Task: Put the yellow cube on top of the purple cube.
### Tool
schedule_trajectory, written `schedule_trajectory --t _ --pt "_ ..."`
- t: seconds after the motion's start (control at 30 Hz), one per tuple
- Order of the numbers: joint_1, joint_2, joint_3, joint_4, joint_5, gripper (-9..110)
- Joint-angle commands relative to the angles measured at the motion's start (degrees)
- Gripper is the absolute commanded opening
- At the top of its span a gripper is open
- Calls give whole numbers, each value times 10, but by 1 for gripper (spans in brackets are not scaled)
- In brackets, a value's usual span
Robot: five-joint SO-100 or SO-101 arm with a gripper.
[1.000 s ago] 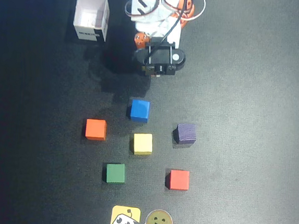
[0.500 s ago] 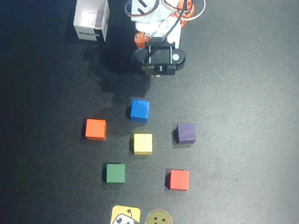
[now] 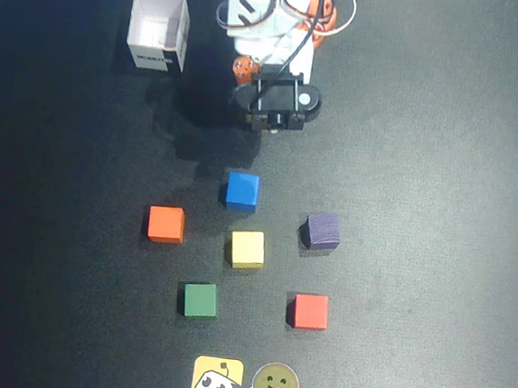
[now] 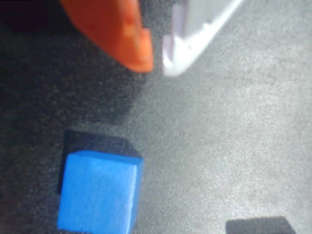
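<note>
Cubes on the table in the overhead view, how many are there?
6. Blue cube nearest the arm, orange cube left, yellow cube centre, purple cube right, green cube lower left, red cube lower right. None appears hidden.

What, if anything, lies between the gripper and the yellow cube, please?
In the overhead view, the blue cube sits between the gripper and the yellow cube; otherwise only bare dark mat.
</note>
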Motion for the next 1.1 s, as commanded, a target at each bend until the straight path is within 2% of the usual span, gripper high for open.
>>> schedule_trajectory --t 0.0,1.07 --pt "-4 6 -3 1 -6 0" --pt "-4 6 -3 1 -13 0"
